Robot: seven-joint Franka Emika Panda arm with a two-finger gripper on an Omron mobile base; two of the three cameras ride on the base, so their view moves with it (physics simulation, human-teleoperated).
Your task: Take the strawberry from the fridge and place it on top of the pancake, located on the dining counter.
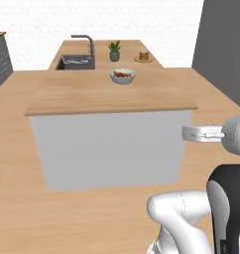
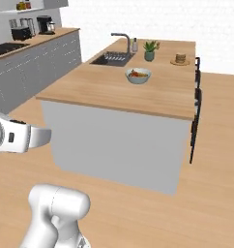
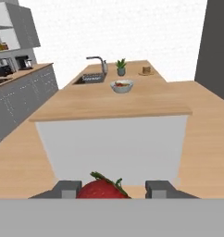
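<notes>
The strawberry (image 3: 102, 189) sits between my two dark fingertips (image 3: 67, 187) at the bottom of the hand view, its green leaf pointing up. My gripper (image 3: 113, 189) is shut on it. The hand (image 1: 201, 133) hovers in front of the near white end of the dining counter (image 1: 112, 96), a little above its top. Far back on that counter, at its right side, the tan pancake (image 1: 143, 56) stack rests on its wooden plate; the pancake (image 3: 146, 71) looks small from the hand. A tall dark grey cabinet (image 1: 223, 44) rises at the right; I cannot tell whether it is the fridge.
A white fruit bowl (image 1: 123, 75) stands mid-counter, a potted plant (image 1: 114, 50) and dark sink (image 1: 76, 62) behind it. Dark-legged stools (image 2: 196, 97) line the counter's right side. A grey wall counter with appliances (image 2: 32, 53) runs along the left.
</notes>
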